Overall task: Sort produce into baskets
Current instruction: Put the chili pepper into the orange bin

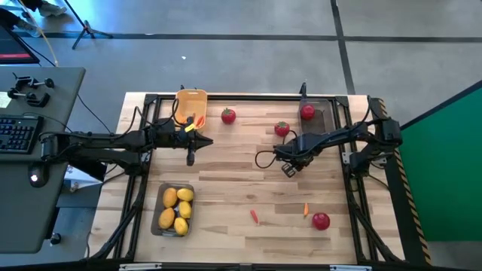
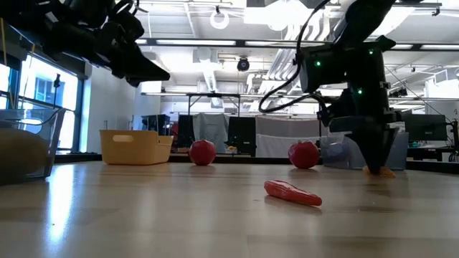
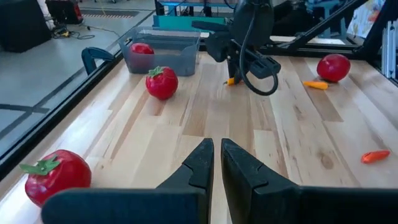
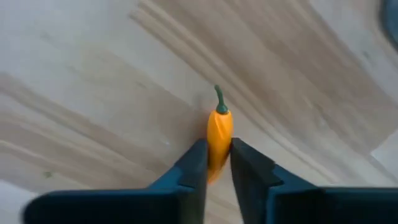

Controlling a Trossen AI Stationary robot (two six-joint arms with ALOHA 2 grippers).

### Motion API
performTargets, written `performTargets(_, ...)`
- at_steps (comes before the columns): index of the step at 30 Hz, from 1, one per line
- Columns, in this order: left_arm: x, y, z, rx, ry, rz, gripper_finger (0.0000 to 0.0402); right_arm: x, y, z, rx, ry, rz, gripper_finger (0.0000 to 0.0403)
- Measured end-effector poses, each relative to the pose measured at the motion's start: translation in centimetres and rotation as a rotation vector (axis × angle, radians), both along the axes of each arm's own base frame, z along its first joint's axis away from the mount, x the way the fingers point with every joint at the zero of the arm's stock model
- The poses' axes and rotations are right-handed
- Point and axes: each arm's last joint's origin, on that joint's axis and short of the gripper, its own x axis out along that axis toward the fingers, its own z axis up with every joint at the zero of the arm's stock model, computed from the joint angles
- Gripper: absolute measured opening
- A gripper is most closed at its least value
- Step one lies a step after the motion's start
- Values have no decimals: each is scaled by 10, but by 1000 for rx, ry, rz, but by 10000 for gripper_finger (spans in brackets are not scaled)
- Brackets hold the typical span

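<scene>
My right gripper stands mid-table, fingers down, closing on a small orange carrot-like piece with a green stem. My left gripper hangs above the table's left middle, shut and empty. Several lemons lie in a grey tray at the near left. A yellow basket stands at the far left. A second grey tray at the far right holds a red fruit. Loose red fruits lie on the table, and two carrot-like pieces. My right gripper is about to pinch the orange piece by its thick lower body between its two fingers, coming from above and pointing down. The piece lies across the fingers and its stem end sticks out from between the fingertips. In the low view it is at the table top; touching or just clear, I cannot tell.
The table is framed by a dark rail. A red carrot-like piece lies in the open near middle. A desk with a keyboard stands left of the table. Bare wood lies between the two grippers.
</scene>
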Motion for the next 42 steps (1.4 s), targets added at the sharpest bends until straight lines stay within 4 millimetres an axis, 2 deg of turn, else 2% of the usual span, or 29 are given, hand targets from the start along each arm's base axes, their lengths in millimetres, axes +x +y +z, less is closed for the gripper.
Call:
performTargets(4,-1,-1,-3,9,-19,-2,16,3,0,0,27,-30,27,11)
performTargets(9,-6,-1,-10,-12,-146,15,13,21,-1,13,24,-187,65,13)
performTargets(14,-13,-2,-17,8,-215,30,1,56,-9,19,-84,-525,128,5)
performTargets(20,-26,0,-10,55,-264,60,0,105,-29,21,-235,-972,194,2)
performTargets(22,-31,1,-8,72,-267,71,0,121,-40,21,-287,-1063,200,2)
performTargets(30,-44,0,-4,78,-253,94,0,191,-86,38,-431,-1152,255,1)
performTargets(36,-49,-1,-1,87,-268,91,0,227,-120,44,-481,-1190,218,1)
performTargets(42,-50,-2,1,95,-276,93,0,257,-142,35,-484,-1236,180,0)
